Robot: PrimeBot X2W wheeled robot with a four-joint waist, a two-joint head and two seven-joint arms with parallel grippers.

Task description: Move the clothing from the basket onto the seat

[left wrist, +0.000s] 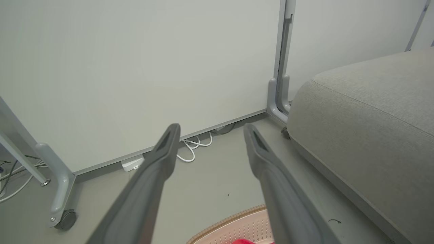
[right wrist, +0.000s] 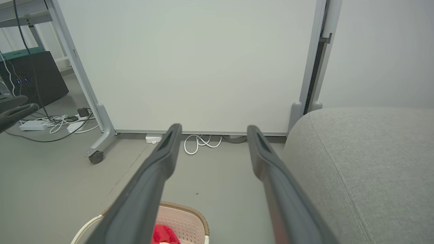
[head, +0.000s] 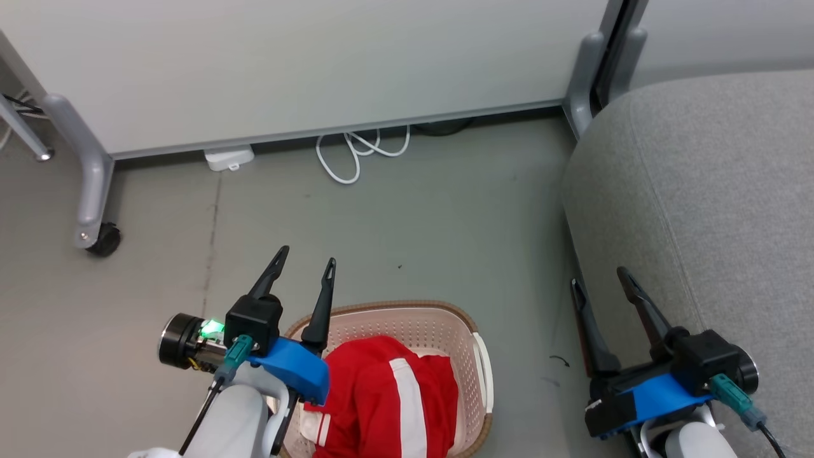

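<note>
Grey floor (head: 413, 222) underneath, pale partition (head: 318, 63) behind. Heaped in the cream basket (head: 407, 316): red clothing (head: 375, 394) with white stripes, probably light, limp and quick to drape, so best pinched at a raised fold atop the heap. Just right of the left gripper (head: 306, 255), spread wide, empty, aimed past the rim. Well apart from the right gripper (head: 598, 277), likewise wide and empty, beside the seat (head: 712, 191).

Bright, even, diffuse light is recorded in all three views. Only faint, soft-edged shadows are thrown on the grey floor (head: 413, 222), darkest beneath the white panel (head: 318, 63). A green indicator lamp (head: 213, 329) is seen glowing in the head view, which is rendered sharp. Straight lines stay nearly straight toward the wrist views' edges.
</note>
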